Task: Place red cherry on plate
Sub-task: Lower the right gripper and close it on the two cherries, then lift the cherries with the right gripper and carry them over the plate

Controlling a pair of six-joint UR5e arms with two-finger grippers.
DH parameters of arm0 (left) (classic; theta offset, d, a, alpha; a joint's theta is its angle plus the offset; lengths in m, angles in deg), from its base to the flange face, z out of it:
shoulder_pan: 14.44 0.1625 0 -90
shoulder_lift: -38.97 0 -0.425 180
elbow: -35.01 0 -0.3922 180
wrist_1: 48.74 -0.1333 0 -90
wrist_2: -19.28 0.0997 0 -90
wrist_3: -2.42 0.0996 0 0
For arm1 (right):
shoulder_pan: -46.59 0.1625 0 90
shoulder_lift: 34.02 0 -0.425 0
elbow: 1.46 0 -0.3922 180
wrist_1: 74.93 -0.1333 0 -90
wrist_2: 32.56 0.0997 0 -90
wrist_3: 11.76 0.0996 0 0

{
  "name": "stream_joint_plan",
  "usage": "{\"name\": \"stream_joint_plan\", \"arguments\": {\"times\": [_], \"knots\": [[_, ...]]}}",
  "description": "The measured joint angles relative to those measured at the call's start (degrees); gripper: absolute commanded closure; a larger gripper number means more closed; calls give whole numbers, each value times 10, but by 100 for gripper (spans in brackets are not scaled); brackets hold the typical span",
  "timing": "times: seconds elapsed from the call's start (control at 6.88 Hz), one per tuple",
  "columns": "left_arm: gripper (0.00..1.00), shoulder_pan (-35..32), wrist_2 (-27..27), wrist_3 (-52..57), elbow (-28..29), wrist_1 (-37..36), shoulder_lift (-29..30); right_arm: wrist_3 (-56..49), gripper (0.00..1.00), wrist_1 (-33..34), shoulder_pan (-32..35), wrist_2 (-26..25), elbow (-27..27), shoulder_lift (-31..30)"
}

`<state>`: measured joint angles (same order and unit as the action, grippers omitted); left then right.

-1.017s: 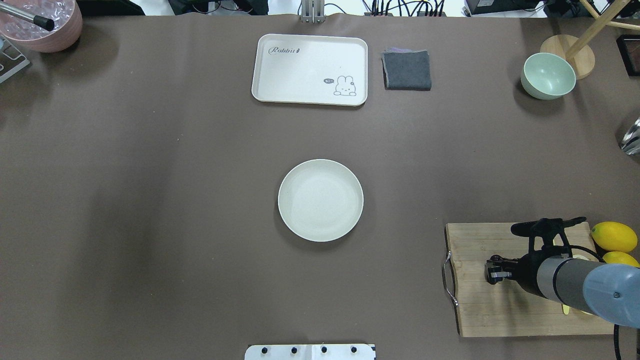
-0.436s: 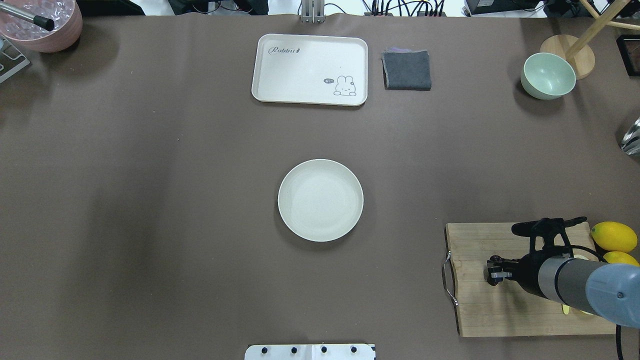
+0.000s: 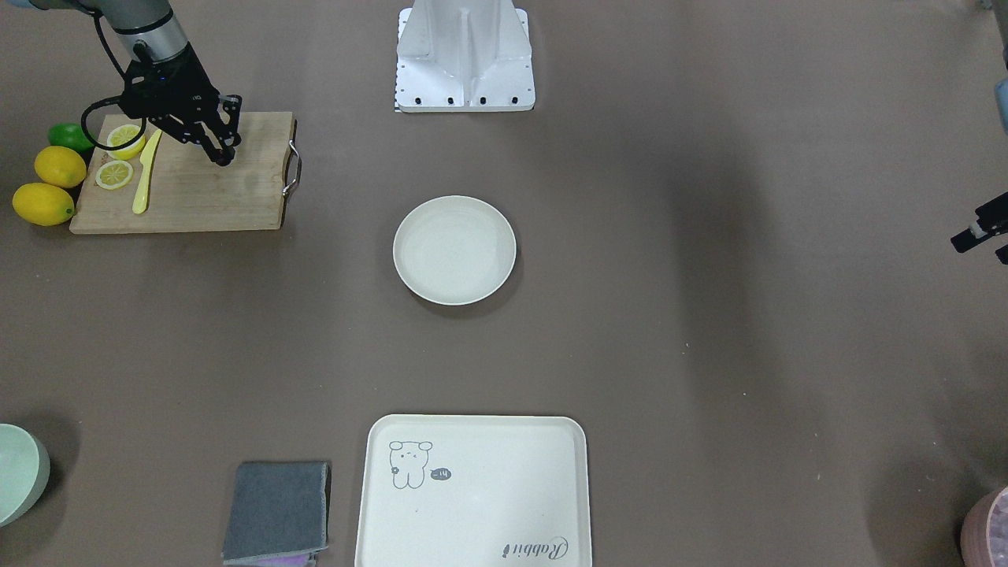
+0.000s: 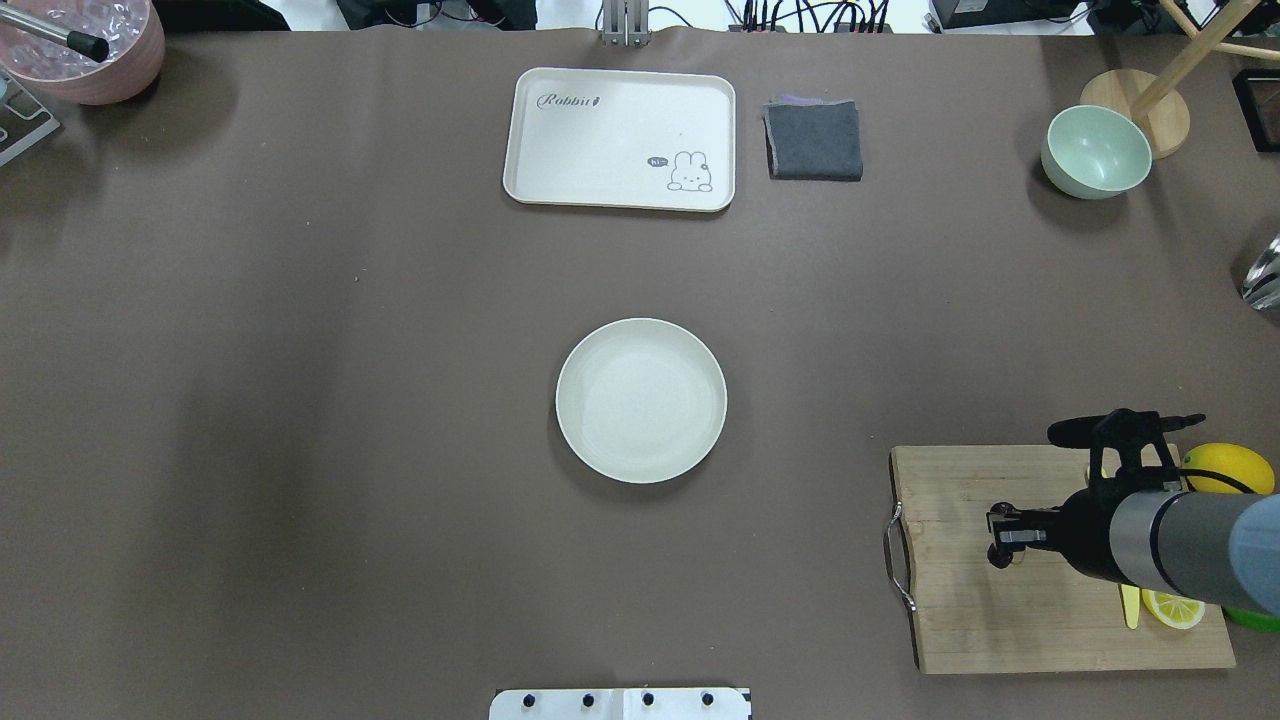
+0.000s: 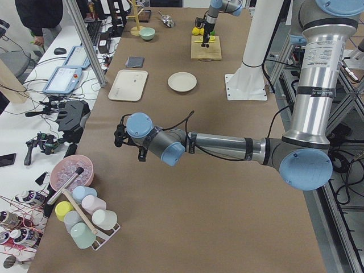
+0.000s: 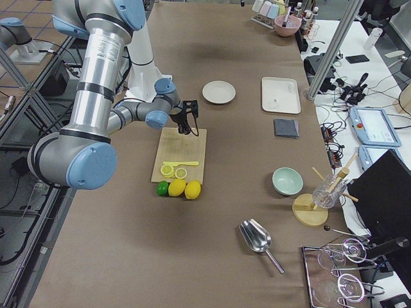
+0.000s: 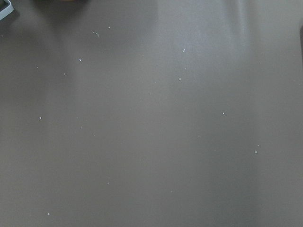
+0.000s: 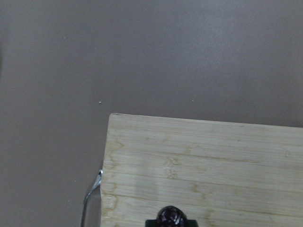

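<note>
Grip: right gripper (image 4: 998, 540) was clenched on the red cherry (image 8: 172, 217) above the cutting board (image 4: 950, 620).
Heading: plate (image 4: 641, 400) lay well apart, to the robot's left and slightly forward.

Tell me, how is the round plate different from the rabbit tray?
The plate is round; the tray is a rectangle with rounded corners. The plate is plain; the tray has a rabbit drawing. The tray looks bigger than the plate. Both are cream-white, have a raised rim and are empty.
</note>
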<state>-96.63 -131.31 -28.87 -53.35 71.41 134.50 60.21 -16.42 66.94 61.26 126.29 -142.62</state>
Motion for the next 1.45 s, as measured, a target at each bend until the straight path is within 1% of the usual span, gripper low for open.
{"name": "stream_joint_plan", "arguments": {"times": [0.29,0.44,0.58,0.73,0.87,1.02,1.16,1.31,1.45], "knots": [[1,0,-1,0,0,1,-1,-32,100,71,83,94,55,11],[1,0,-2,0,-1,1,-2,-53,100,113,129,145,72,30],[1,0,-2,0,-1,1,-3,-77,100,176,173,190,84,67],[1,0,-2,0,-1,1,-4,-100,100,270,207,220,94,131],[1,0,-2,0,-1,1,-3,-115,100,397,225,232,100,227],[1,0,-1,0,0,1,-2,-122,100,516,229,234,93,331],[1,0,0,0,1,0,-1,-124,100,600,221,227,65,426],[1,1,0,0,1,0,-1,-124,100,635,205,208,16,497],[1,1,1,0,1,0,0,-125,100,645,192,189,-45,555]]}}
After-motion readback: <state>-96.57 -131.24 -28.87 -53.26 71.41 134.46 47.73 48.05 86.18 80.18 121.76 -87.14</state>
